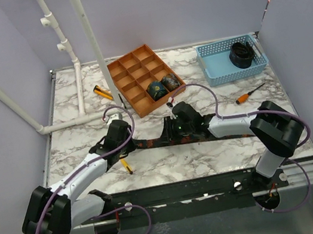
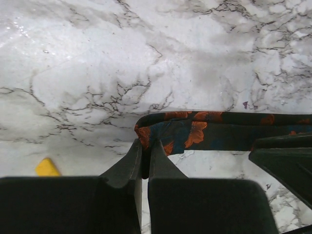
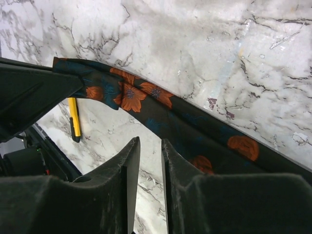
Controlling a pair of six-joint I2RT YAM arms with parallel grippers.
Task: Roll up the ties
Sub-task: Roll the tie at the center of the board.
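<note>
Tie (image 1: 152, 143) lies flat on the marble table (image 1: 81, 136), its length running left to right between the arms. The left gripper (image 1: 127, 141) is at its left end and the right gripper (image 1: 178, 130) over its middle. From the left wrist, pressed-together fingers (image 2: 134, 161) pinch that end's near edge. From the right wrist, the fingers (image 3: 131, 161) are narrowly parted over bare table, and the tie passes under one.

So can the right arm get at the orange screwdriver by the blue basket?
Probably yes: the screwdriver lies uncovered close beside that arm, and the right hand seems to grip nothing.
</note>
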